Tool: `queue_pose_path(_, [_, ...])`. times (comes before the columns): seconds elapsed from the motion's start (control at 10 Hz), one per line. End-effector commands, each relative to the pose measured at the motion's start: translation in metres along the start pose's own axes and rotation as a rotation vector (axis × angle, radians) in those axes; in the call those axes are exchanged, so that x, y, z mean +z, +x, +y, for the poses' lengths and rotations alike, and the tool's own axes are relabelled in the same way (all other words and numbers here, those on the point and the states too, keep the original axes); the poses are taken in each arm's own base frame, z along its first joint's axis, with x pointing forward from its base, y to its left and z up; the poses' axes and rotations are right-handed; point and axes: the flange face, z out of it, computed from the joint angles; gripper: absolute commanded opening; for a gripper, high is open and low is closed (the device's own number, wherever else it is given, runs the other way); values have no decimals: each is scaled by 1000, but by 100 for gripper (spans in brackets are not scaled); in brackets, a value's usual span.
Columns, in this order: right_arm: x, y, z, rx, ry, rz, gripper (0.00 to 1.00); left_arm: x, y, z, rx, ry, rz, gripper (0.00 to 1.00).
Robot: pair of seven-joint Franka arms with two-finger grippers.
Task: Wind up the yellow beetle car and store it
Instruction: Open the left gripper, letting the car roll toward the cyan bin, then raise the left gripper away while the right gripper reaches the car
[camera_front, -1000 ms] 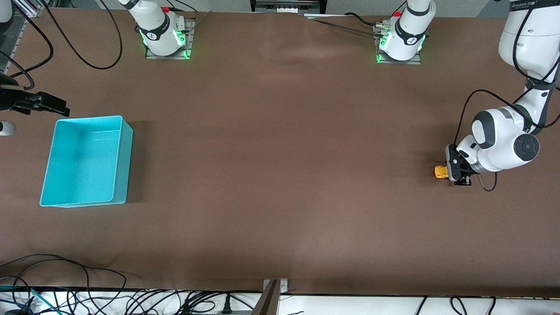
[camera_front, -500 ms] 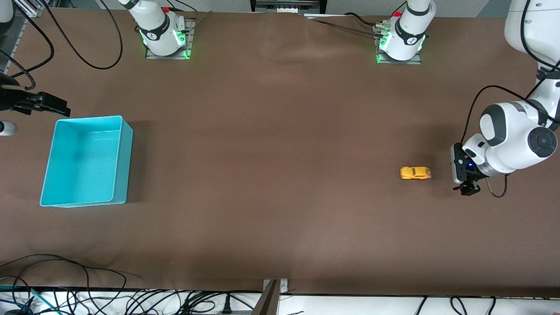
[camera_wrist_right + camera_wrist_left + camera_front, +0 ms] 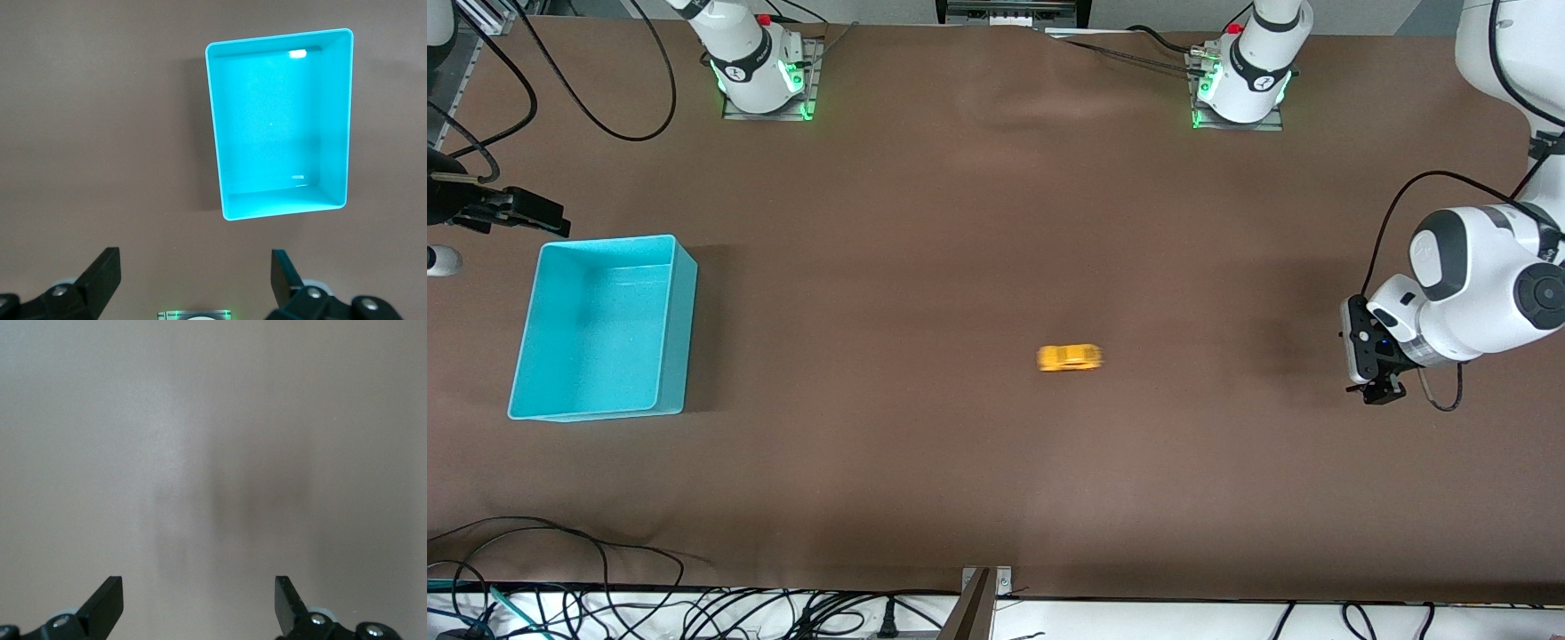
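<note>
Two arms: we have both in play, and neither holds anything.
Right gripper (image 3: 193,280): our fingers are spread wide and bare, up at the right arm's end of the table, looking down on the bin; this arm waits.
Turquoise bin (image 3: 677,329): it sits open and hollow on the table near the right arm's end, nothing in it that we can see.
Yellow beetle car (image 3: 1069,357): it is on the table around the middle, smeared with blur, so we judge it is rolling; it is well apart from both the bin and our left gripper.
Left gripper (image 3: 1375,388): it hangs well above the table at the left arm's end, fingers released and parted, with only bare cloth between them in the left wrist view.
Risk, overshoot: we think the car may run wide of the bin or bump its wall and stop beside it, since nothing guides its line.
Risk, stall: it could run out of spring short of the bin, leaving us a tiny, rounded, slippery thing to pinch.
Risk, edge: a curved path could carry it toward the table's edge nearest the front camera.
Table (image 3: 960,222): brown cloth, faintly rippled near the arm bases, which might nudge small wheels.
Room: cables (image 3: 560,569) trail along the near edge.
</note>
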Motion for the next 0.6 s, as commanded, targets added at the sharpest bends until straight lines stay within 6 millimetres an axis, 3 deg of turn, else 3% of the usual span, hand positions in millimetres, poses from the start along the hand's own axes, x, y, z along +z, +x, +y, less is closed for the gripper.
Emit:
queue_pose_path(0.0, [-3, 1, 1, 3, -2, 7, 100, -40, 1, -4, -100, -48, -15, 100])
queue_pose_path(0.5, [-2, 1, 2, 14, -6, 6, 100, -127, -12, 7, -309, -34, -31, 100])
